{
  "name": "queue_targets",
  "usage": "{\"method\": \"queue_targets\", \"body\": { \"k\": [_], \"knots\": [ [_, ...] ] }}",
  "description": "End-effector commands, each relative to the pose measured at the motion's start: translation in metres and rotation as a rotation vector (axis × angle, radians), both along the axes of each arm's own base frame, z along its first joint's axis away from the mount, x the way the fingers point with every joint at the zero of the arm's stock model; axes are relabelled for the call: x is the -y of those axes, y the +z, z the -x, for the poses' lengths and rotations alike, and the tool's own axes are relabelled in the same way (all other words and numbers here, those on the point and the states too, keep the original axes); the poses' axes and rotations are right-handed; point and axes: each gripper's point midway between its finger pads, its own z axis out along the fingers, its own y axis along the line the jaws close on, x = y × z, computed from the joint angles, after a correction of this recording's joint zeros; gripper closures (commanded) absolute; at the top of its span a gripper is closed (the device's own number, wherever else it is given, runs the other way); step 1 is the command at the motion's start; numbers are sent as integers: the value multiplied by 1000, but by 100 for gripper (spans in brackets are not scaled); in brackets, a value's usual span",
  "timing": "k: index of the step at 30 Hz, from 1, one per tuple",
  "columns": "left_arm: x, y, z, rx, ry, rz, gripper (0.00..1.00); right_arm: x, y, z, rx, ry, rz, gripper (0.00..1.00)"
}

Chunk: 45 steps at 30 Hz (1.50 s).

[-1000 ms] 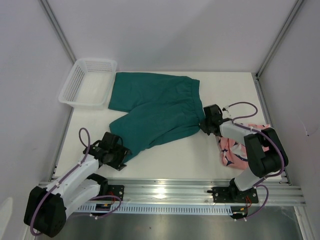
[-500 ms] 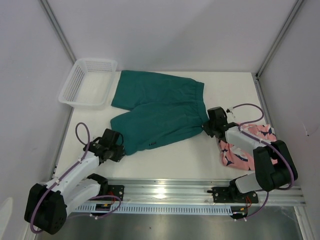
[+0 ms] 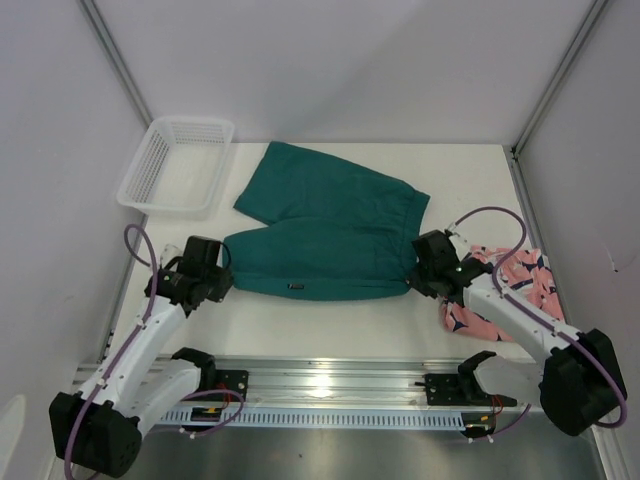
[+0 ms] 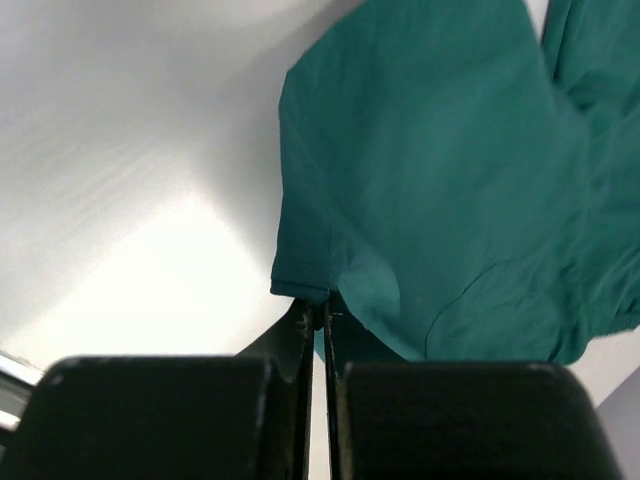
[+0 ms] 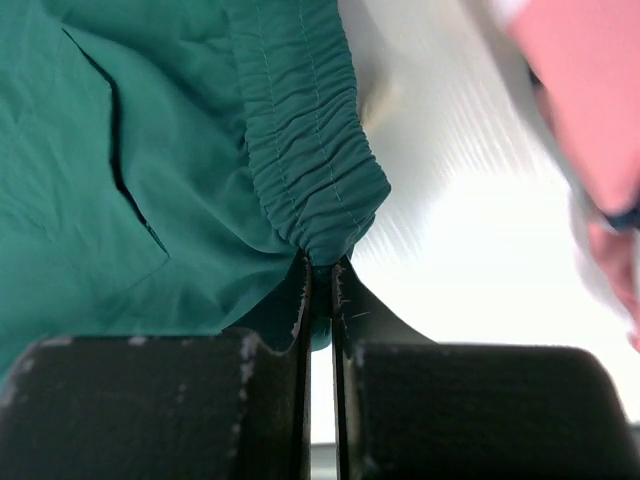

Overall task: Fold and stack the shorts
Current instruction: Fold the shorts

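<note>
Two pairs of shorts lie on the one bench point(image 3: 330, 325): one plain teal-green pair point(image 3: 320, 225) and one salmon-pink printed pair point(image 3: 505, 300). One white mesh basket point(image 3: 135, 185) sits on the same bench. There are two robot arms, a left arm point(image 3: 140, 345) and a right arm point(image 3: 520, 320). Each carries a single end effector, so two in all: the left end effector point(image 3: 225, 282) and the right end effector point(image 3: 412, 268). Each wrist view shows two fingers point(image 4: 160, 415), four altogether. One metal rail point(image 3: 330, 385) runs along the near edge.
</note>
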Motion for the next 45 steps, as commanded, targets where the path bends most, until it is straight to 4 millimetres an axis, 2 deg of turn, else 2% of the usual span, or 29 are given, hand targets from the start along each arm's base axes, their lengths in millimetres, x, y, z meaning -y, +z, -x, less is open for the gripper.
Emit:
{"method": "queue_targets", "body": {
  "k": [1,2,3,5,6,8,9,10,11,13,15,16,18,19,20,21,23,24,27,31,32,34,35,36,37,38,39,40,45],
  "knots": [
    [-15,16,-15,42,-30,-34,100,15,-5,28,-47,19,55,100],
    [-18,16,-19,37,-33,-34,100,16,2,28,-23,22,44,100],
    [-21,25,-28,61,-25,-27,100,16,8,26,-3,21,41,100],
    [-26,29,-34,46,-32,-47,100,18,23,24,36,18,37,100],
    [-28,40,-45,60,-30,-45,100,16,38,17,75,15,27,100],
    [-30,46,-54,61,-48,-54,100,17,54,11,114,13,34,100],
    [-30,59,-67,87,-47,-43,100,15,61,7,132,19,30,100],
    [-31,62,-72,88,-55,-43,100,12,75,1,161,20,19,100],
    [-33,74,-82,112,-50,-43,100,10,76,-2,155,30,24,100],
    [-34,85,-98,130,-52,-57,100,3,87,-11,180,39,4,100],
    [-33,103,-114,176,-54,-59,100,1,88,-17,181,40,14,100],
    [-33,118,-128,211,-57,-65,100,-1,96,-25,210,37,12,100],
    [-34,128,-146,233,-50,-73,100,0,99,-38,226,16,18,100],
    [-34,140,-157,263,-49,-75,100,1,101,-44,231,11,19,100],
    [-33,144,-165,283,-52,-73,100,6,110,-54,247,-2,17,100],
    [-32,153,-174,303,-55,-70,100,7,107,-62,236,-5,23,100],
    [-31,157,-196,321,-60,-74,100,15,118,-79,253,-23,22,100],
    [-32,164,-205,346,-56,-74,100,17,113,-87,238,-33,30,100],
    [-36,168,-233,385,-37,-82,100,22,111,-107,242,-47,14,100],
    [-32,158,-267,377,-36,-57,100,25,99,-129,208,-69,-14,100],
    [-30,160,-273,384,-41,-49,100,25,105,-137,219,-75,-19,100],
    [-26,161,-287,394,-51,-36,100,31,94,-150,192,-96,-15,100],
    [-24,146,-296,366,-58,-25,100,32,93,-155,188,-101,-17,100],
    [-22,149,-303,378,-65,-20,100,32,100,-164,205,-106,-32,100],
    [-21,156,-311,397,-70,-19,100,36,92,-171,188,-118,-32,100],
    [-20,151,-315,385,-74,-19,100,38,91,-176,185,-122,-37,100],
    [-20,148,-325,385,-75,-21,100,41,99,-184,199,-132,-50,100],
    [-20,153,-330,400,-79,-23,100,43,94,-189,186,-138,-48,100],
    [-26,166,-341,464,-51,-48,100,44,99,-202,202,-136,-75,100]
  ]
}}
